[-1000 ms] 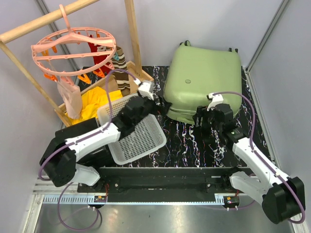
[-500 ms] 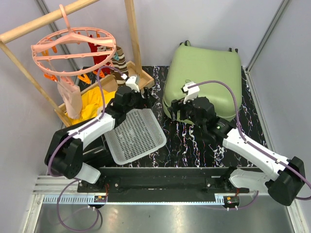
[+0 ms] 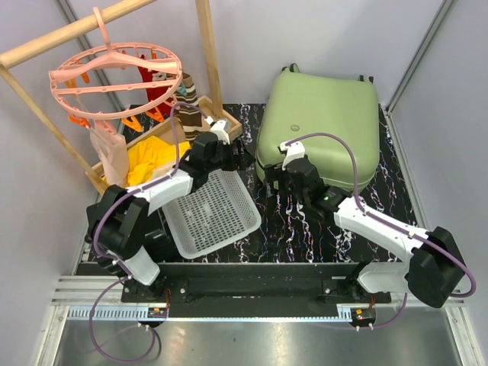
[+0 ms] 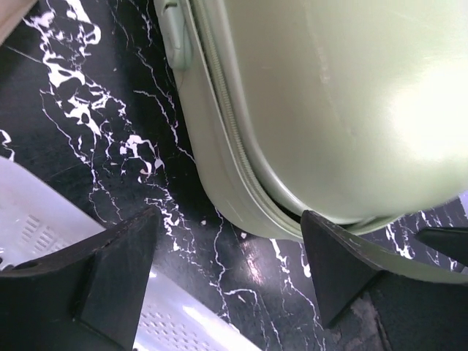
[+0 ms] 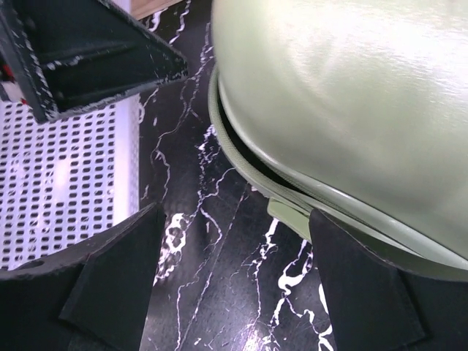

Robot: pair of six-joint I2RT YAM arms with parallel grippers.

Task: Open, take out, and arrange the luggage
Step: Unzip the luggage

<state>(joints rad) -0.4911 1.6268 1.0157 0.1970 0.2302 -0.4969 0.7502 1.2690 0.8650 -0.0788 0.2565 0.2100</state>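
- Nearby: white perforated basket [image 3: 217, 217], tilted, left of centre, just beside both hands; wooden crate [image 3: 230, 122] with yellow cloth [image 3: 152, 160] behind; pink peg hanger [image 3: 114, 76] overhead.
- Luggage [image 3: 320, 126]: flat, far right of bench [image 3: 305, 229]; thin dark gap at near-left corner seam.
- Left hand [image 3: 241, 155], right hand [image 3: 270, 180]: fingers apart, gripping nothing, at that corner.
- Bench black, white-veined; grey walls [image 3: 305, 38].

Pale grey walls [image 3: 320, 34] enclose a black white-veined marble tabletop [image 3: 299, 223], with a wooden rack [image 3: 207, 47] at left.
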